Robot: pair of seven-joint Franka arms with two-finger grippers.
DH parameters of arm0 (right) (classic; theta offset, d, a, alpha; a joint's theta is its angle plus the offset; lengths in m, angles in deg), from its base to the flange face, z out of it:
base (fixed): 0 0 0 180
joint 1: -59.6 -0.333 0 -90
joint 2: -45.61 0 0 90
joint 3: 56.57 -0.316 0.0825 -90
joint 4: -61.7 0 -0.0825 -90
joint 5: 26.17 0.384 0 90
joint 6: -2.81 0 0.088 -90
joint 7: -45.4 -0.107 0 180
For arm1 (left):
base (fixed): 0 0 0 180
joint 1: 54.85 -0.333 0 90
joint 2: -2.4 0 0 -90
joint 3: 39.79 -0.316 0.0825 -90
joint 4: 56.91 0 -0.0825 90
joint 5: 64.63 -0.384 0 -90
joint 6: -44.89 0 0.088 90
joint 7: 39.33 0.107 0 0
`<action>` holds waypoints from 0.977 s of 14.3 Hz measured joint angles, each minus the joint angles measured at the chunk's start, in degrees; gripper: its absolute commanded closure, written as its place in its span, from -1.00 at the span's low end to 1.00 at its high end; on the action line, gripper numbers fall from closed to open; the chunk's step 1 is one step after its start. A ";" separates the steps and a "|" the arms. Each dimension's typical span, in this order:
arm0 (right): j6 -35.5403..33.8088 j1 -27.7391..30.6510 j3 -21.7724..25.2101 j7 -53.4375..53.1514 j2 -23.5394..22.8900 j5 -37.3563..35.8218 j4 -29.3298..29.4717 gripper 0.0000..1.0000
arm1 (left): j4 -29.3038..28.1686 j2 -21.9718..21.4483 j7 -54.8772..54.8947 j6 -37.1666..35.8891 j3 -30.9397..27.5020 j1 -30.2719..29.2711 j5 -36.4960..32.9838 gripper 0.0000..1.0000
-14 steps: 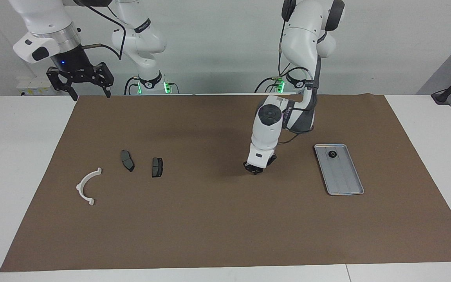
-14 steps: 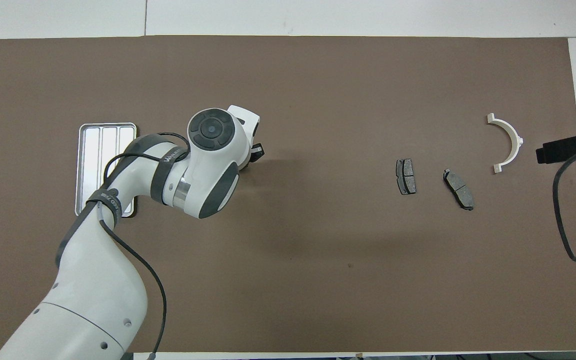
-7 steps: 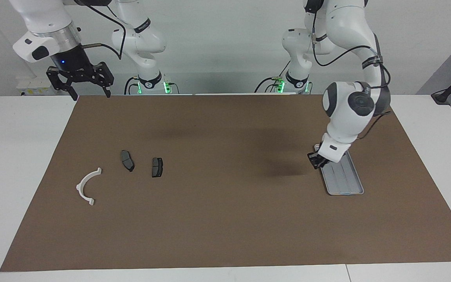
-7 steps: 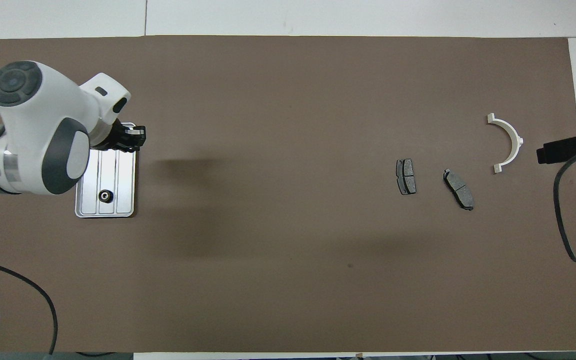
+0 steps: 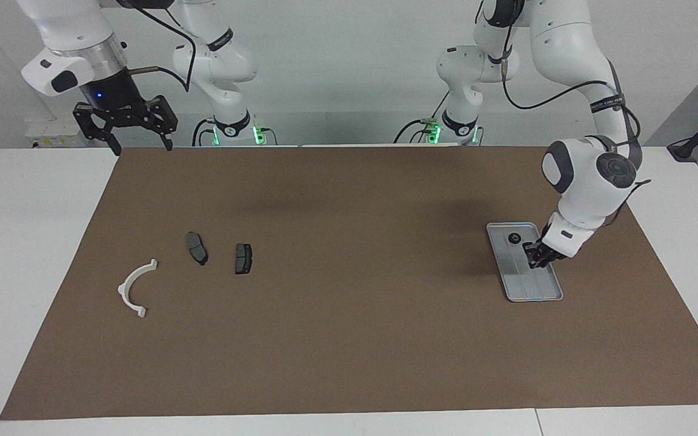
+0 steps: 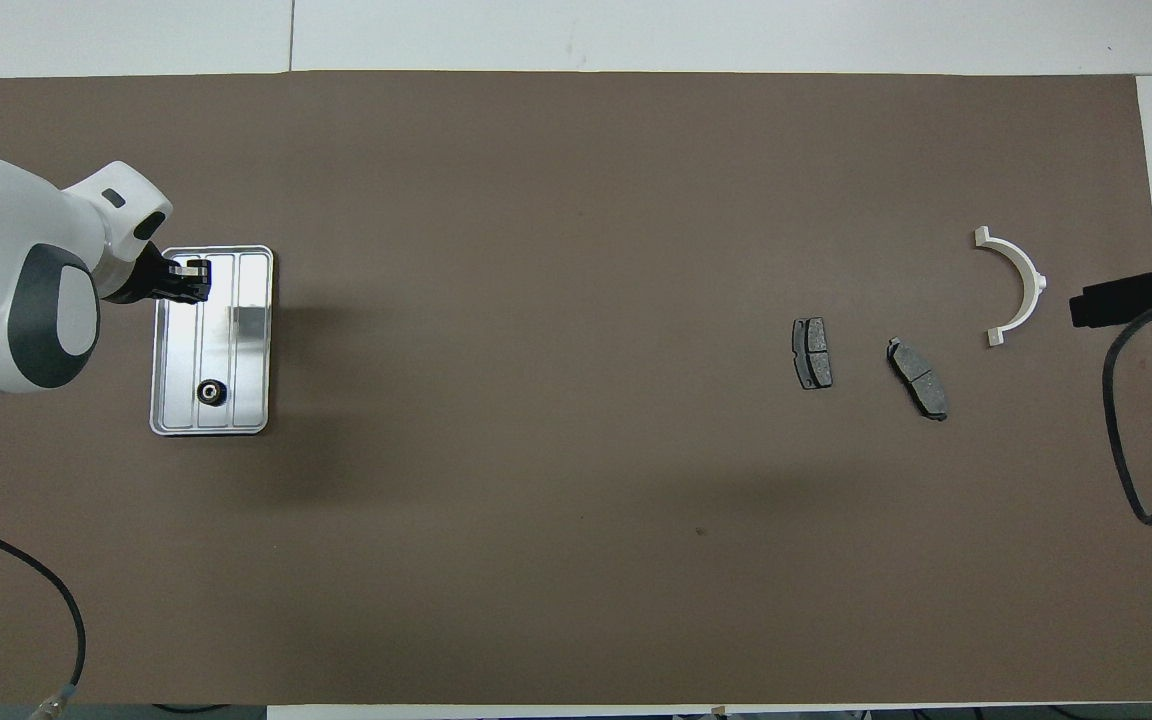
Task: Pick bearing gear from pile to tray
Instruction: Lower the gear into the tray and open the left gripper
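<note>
Brown matting [image 5: 337,339] covered my table. My left gripper [image 5: 535,257], fingertips closed, hung over the tray [image 6: 248,335]; I could not see what it carried, probably a gear for release. One bearing gear [image 6: 210,391] lay in the tray. My right gripper [image 5: 123,124] waited open above the mat's right edge, near the pile [image 5: 243,258].

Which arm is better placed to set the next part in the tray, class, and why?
Left. Its end effector is shut and hangs over the tray, beside the gear already in it. The right end effector waits open, raised at the right arm's end of the table.
</note>
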 measured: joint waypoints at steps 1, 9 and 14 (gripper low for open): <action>0.02 0.00 0.00 0.00 0.01 0.00 0.05 -1.00 | -0.65 0.49 0.00 1.28 0.07 0.00 0.00 0.88; 0.03 -0.78 0.65 0.00 0.12 0.00 0.13 -1.00 | -5.81 1.26 0.00 6.49 0.13 0.00 0.00 -0.37; 0.03 -4.76 4.25 0.00 0.12 0.00 0.26 -1.00 | -4.91 1.02 0.00 6.19 0.09 -0.33 0.00 -1.00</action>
